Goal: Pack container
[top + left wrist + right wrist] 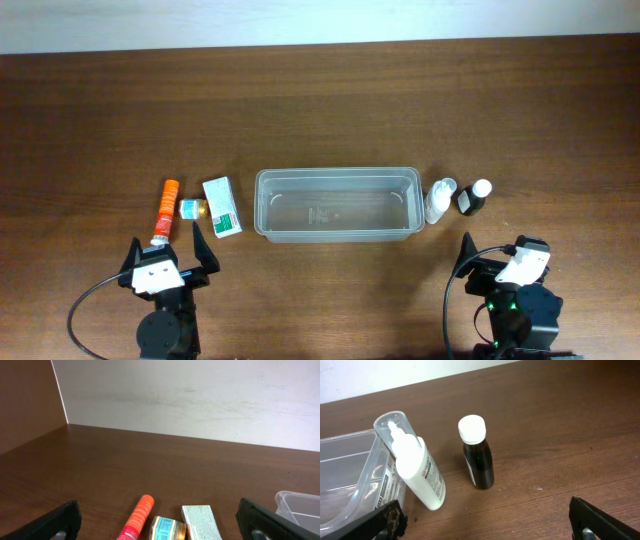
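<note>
Overhead view: shows container (335, 205) at ctr of tabletop (320, 100), long axis L–R, empty. Left of it, in a row: white-and-green box (222, 206), small teal-label jar (191, 208), orange tube (166, 211), with jar btwn box and tube, close to both. Just beside container's right end: white bottle (439, 200) w/ clear cap, then dark bottle (474, 196) w/ white cap. Places left gripper (167, 253) near front edge, tube's white end at its opening; right gripper (498, 256) near front edge, apart from both bottles.

Left wrist view: confirms jaws wide, gripping nothing. Shows tube, jar, box ahead, and only a corner of container (300, 502) at far right. Omits both bottles. Adds pale wall (200, 395) beyond tabletop.

Right wrist view: confirms jaws wide, gripping nothing. Shows white bottle (420, 472) upright, close beside container. Shows dark bottle (477, 462) upright, small gap to white bottle. Label print too small to read. Omits box, jar, tube.
</note>
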Robot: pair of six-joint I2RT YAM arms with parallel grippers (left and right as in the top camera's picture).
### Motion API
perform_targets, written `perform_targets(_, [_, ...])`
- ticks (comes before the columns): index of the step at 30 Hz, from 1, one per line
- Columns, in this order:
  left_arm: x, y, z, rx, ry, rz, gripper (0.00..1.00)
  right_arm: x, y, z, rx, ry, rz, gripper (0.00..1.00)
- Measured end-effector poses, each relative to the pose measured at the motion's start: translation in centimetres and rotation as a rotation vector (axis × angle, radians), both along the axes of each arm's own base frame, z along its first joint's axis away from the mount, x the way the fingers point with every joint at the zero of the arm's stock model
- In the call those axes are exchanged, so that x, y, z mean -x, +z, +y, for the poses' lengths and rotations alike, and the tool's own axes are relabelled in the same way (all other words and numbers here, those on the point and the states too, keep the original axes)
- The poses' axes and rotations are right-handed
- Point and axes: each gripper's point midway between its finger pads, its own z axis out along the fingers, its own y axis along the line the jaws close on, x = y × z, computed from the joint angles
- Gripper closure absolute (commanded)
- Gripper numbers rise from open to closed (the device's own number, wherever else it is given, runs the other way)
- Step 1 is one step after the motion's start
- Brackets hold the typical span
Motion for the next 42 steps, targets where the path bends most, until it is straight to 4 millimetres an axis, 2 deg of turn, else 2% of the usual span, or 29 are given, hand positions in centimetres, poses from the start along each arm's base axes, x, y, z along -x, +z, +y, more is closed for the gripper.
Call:
perform_targets(6, [0.0, 0.0, 0.0, 0.000, 0.000, 0.000, 0.00, -0.1, 0.2, 0.1, -0.007, 0.005, -0.009, 0.02])
perform_targets(11, [0.0, 0.0, 0.0, 0.000, 0.000, 0.000, 0.00, -0.3, 2.3, 0.9, -0.035, 0.040, -0.068, 0.02])
perform_targets(13, [0.0, 0.0, 0.0, 0.000, 0.000, 0.000, 0.00, 0.0, 4.1, 1.1, -0.043, 0.050, -0.081, 0.02])
perform_targets(16, [0.0, 0.0, 0.0, 0.000, 0.000, 0.000, 0.00, 0.5, 8.0, 1.3, -0.048, 0.056, -0.086, 0.02])
perform_targets(19, [0.0, 0.0, 0.0, 0.000, 0.000, 0.000, 0.00, 1.0, 11.2, 1.5, -0.061, 0.063, 0.018, 0.02])
perform_targets(23, [0.0, 0.0, -0.1, 0.000, -0.003, 0.001, 0.00, 0.5, 13.7, 1.5, -0.083, 0.069, 0.254, 0.02])
perform_targets(25, [0.0, 0.0, -0.1, 0.000, -0.003, 0.000, 0.00, -0.4, 14.8, 1.7, -0.103, 0.082, 0.351, 0.01])
perform_targets(26, [0.0, 0.0, -0.1, 0.000, -0.003, 0.000, 0.00, -1.0, 15.3, 1.9, -0.117, 0.095, 0.391, 0.05])
perform_targets(27, [0.0, 0.0, -0.1, 0.000, -0.003, 0.000, 0.00, -1.8, 15.6, 2.1, -0.131, 0.113, 0.426, 0.14])
perform_targets(28, [0.0, 0.0, -0.1, 0.000, -0.003, 0.000, 0.00, -2.5, 15.7, 2.4, -0.147, 0.136, 0.459, 0.18])
perform_targets(31, [0.0, 0.0, -0.1, 0.000, -0.003, 0.000, 0.00, -4.9, 15.2, 3.3, -0.205, 0.188, 0.531, 0.18])
perform_targets(33, [0.0, 0.0, -0.1, 0.000, -0.003, 0.000, 0.00, -6.4, 14.0, 4.0, -0.229, 0.219, 0.590, 0.18])
perform_targets(38, [0.0, 0.0, -0.1, 0.000, -0.003, 0.000, 0.00, -8.7, 9.1, 6.0, -0.269, 0.243, 0.779, 0.20])
perform_targets(42, [0.0, 0.0, -0.1, 0.000, -0.003, 0.000, 0.00, -10.2, 5.3, 6.7, -0.256, 0.217, 0.890, 0.28])
